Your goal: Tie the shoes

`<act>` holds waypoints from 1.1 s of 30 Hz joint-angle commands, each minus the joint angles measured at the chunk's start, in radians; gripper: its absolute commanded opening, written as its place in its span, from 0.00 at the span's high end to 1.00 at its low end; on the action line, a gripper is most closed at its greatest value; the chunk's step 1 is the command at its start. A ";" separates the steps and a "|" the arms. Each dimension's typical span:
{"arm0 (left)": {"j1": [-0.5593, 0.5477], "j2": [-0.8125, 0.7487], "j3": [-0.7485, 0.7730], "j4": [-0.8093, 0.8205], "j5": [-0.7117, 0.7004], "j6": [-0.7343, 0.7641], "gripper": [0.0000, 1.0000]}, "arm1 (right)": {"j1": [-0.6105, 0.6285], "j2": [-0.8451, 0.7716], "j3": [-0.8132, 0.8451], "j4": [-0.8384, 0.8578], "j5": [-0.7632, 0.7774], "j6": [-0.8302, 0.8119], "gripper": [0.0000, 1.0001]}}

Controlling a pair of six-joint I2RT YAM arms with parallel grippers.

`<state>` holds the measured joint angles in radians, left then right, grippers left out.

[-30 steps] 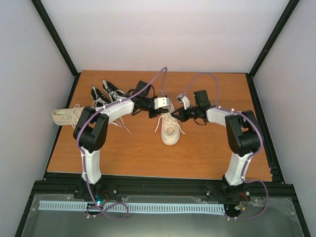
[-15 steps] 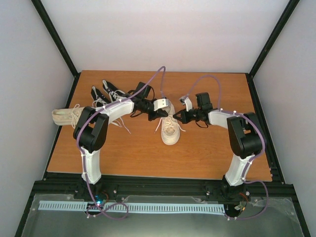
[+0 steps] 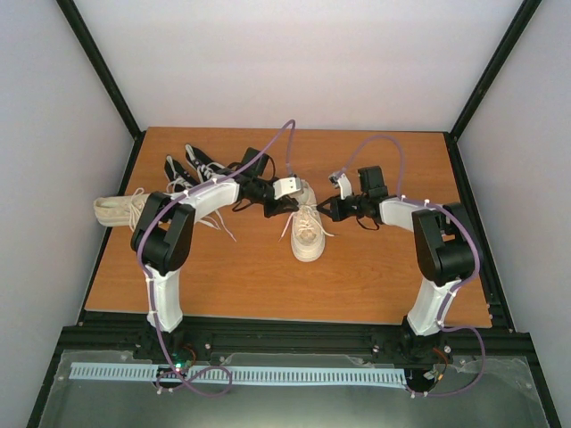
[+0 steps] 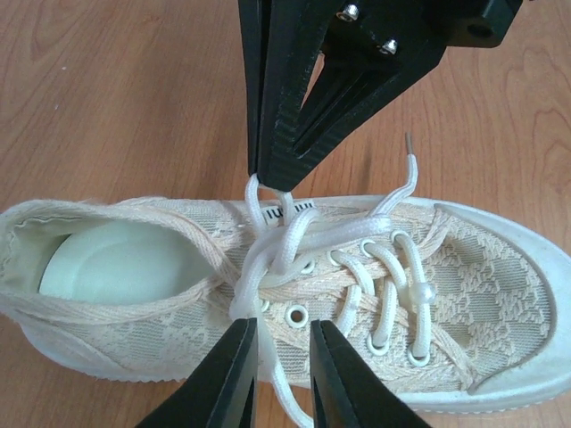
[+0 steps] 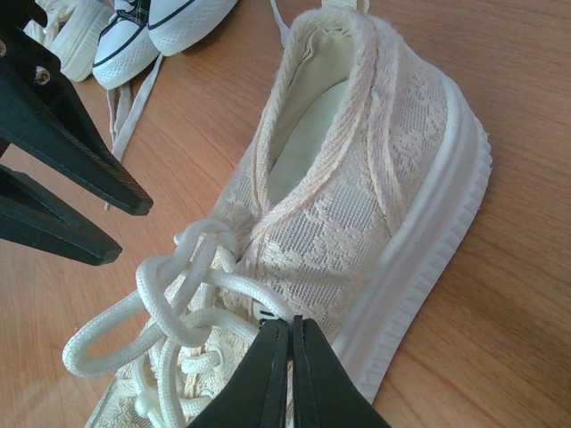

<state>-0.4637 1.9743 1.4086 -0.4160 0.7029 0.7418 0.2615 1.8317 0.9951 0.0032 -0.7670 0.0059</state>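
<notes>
Target shoe: cream sneaker (image 3: 308,236) sits mid-table (image 3: 375,276) between both arms, so each arm can reach one lace end.
Knot: laces crossed into a loose knot (image 4: 259,267) over the tongue, not cinched.
Right gripper (image 5: 290,323): fingers pressed together on a lace loop (image 4: 252,201) at its side of the shoe, likely as the anchor for a pull.
Left gripper (image 4: 281,330): fingers apart, straddling the other strand, nothing clamped yet.
Why opposed: judged set up to pull the ends apart and tighten.
Next need: left closes on its strand.
Risk: shoe is unpinned and may slide.
Other shoes: second cream sneaker (image 3: 114,210) sits at the left edge and the black pair (image 3: 205,161) behind the left arm, well apart, laces loose.
</notes>
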 commanded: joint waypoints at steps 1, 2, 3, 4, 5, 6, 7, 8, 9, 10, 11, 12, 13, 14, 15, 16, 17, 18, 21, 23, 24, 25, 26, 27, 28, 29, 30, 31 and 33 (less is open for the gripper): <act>0.002 -0.018 0.002 0.027 -0.005 0.025 0.77 | -0.004 0.009 0.006 0.020 -0.013 0.002 0.97; -0.001 -0.021 0.002 0.019 0.006 0.038 0.73 | -0.004 0.009 0.009 0.018 -0.014 0.002 0.97; -0.009 -0.028 -0.002 -0.002 0.018 0.084 0.70 | -0.003 0.010 0.011 0.017 -0.015 0.001 0.97; -0.019 -0.038 -0.010 -0.018 0.021 0.138 0.68 | -0.003 0.010 0.011 0.016 -0.017 0.002 0.97; -0.031 -0.053 -0.025 -0.027 0.022 0.192 0.67 | -0.004 0.011 0.012 0.017 -0.018 0.001 0.97; -0.045 -0.072 -0.041 -0.029 0.022 0.242 0.66 | -0.004 0.011 0.014 0.015 -0.019 0.000 0.97; -0.058 -0.091 -0.059 -0.014 0.020 0.272 0.66 | -0.003 0.012 0.013 0.014 -0.020 0.000 0.97; -0.067 -0.107 -0.076 0.023 0.015 0.273 0.65 | -0.004 0.014 0.014 0.013 -0.022 -0.001 0.97; -0.072 -0.116 -0.088 0.061 0.012 0.270 0.65 | -0.004 0.016 0.015 0.014 -0.027 -0.001 0.97; -0.074 -0.121 -0.096 0.099 0.012 0.271 0.65 | -0.004 0.016 0.016 0.014 -0.032 0.000 0.97; -0.076 -0.119 -0.098 0.122 0.010 0.281 0.65 | -0.003 0.018 0.016 0.017 -0.035 0.001 0.97; -0.078 -0.114 -0.096 0.138 0.007 0.298 0.62 | -0.004 0.020 0.017 0.018 -0.037 0.001 0.97; -0.082 -0.108 -0.094 0.144 0.006 0.324 0.56 | -0.004 0.020 0.019 0.017 -0.036 0.002 0.97; -0.084 -0.103 -0.093 0.143 0.007 0.349 0.53 | -0.004 0.020 0.019 0.017 -0.035 0.002 0.97; -0.086 -0.099 -0.093 0.148 0.013 0.365 0.53 | -0.003 0.021 0.020 0.015 -0.035 0.001 0.97; -0.088 -0.098 -0.095 0.160 0.018 0.370 0.54 | -0.003 0.021 0.020 0.015 -0.034 0.000 0.97; -0.090 -0.097 -0.099 0.175 0.025 0.371 0.54 | -0.003 0.021 0.020 0.015 -0.037 0.000 0.97; -0.091 -0.093 -0.101 0.185 0.032 0.386 0.53 | -0.004 0.021 0.020 0.015 -0.038 0.000 0.97; -0.094 -0.072 -0.106 0.190 0.018 0.449 0.55 | -0.004 0.025 0.020 0.015 -0.043 0.001 0.97; -0.093 -0.057 -0.098 0.203 -0.014 0.460 0.59 | -0.003 0.025 0.020 0.014 -0.045 -0.001 0.97; -0.094 -0.051 -0.092 0.201 -0.024 0.465 0.60 | -0.003 0.025 0.020 0.013 -0.046 -0.002 0.97; -0.093 -0.047 -0.085 0.198 -0.025 0.471 0.62 | -0.003 0.024 0.021 0.011 -0.046 -0.004 0.97; -0.095 -0.046 -0.083 0.190 -0.017 0.484 0.63 | -0.004 0.027 0.022 0.009 -0.046 -0.004 0.97; -0.095 -0.046 -0.082 0.173 -0.002 0.510 0.63 | -0.003 0.029 0.023 0.008 -0.048 -0.005 0.97; -0.095 -0.046 -0.081 0.144 0.018 0.542 0.64 | -0.003 0.031 0.023 0.009 -0.050 -0.004 0.97; -0.095 -0.047 -0.080 0.118 0.036 0.568 0.65 | -0.004 0.033 0.024 0.010 -0.053 -0.004 0.97; -0.095 -0.046 -0.077 0.096 0.048 0.580 0.65 | -0.004 0.035 0.024 0.011 -0.054 -0.003 0.97; -0.095 -0.043 -0.072 0.079 0.055 0.590 0.65 | -0.003 0.034 0.025 0.012 -0.054 -0.003 0.97; -0.095 -0.040 -0.068 0.075 0.058 0.595 0.68 | -0.003 0.035 0.025 0.012 -0.054 -0.003 0.97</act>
<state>-0.5529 1.9221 1.3079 -0.2989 0.6941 1.2400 0.2615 1.8492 0.9993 0.0029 -0.8032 0.0059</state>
